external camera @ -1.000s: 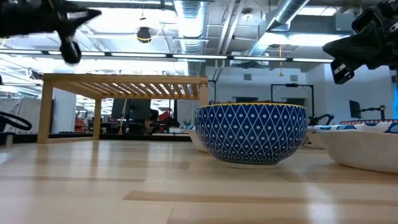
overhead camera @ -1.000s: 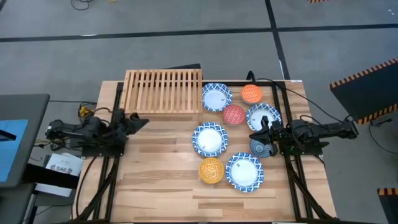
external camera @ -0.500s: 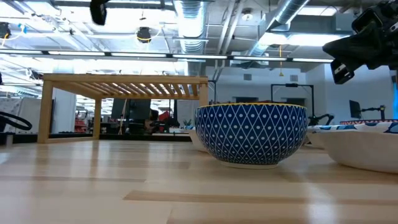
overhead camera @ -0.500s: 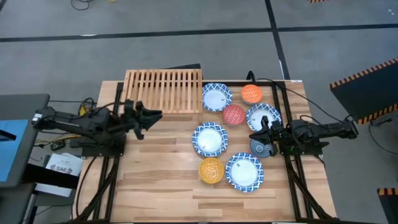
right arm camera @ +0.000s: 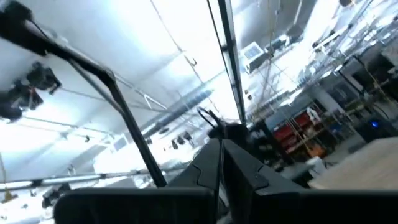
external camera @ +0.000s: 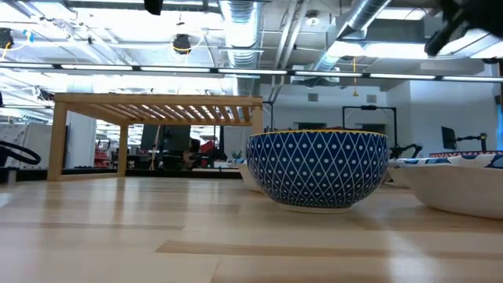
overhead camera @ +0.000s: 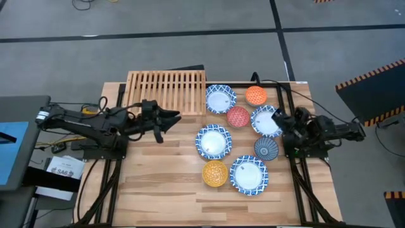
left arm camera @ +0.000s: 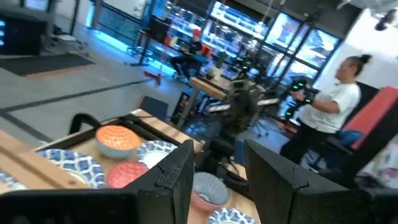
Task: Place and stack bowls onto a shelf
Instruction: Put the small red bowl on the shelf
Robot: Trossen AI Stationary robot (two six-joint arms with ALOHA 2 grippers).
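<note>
Bowls, eight round ceramic ones, all sit on the butcher-block tabletop (overhead camera: 158, 183) to the right of the low light-wood slatted shelf (overhead camera: 166, 92), whose top carries nothing. Four are wide, blue-and-white patterned with white centres: one touching the shelf's right end (overhead camera: 220, 99), one by the right arm (overhead camera: 266, 120), one mid-table (overhead camera: 213, 141) and one nearest the front edge (overhead camera: 249, 175). Among them lie the small orange bowl (overhead camera: 255, 95), red bowl (overhead camera: 238, 116), yellow bowl (overhead camera: 214, 173) and dark blue bowl (overhead camera: 266, 149). Reaching in from the left, the left tool (overhead camera: 174, 116) hangs just in front of the shelf, its two dark fingers (left arm camera: 177, 174) parted with a clear gap and holding nothing. Over the right-hand side, the right tool (overhead camera: 279, 116) is at the edge of the wide bowl there, fingers pressed together, empty
</note>
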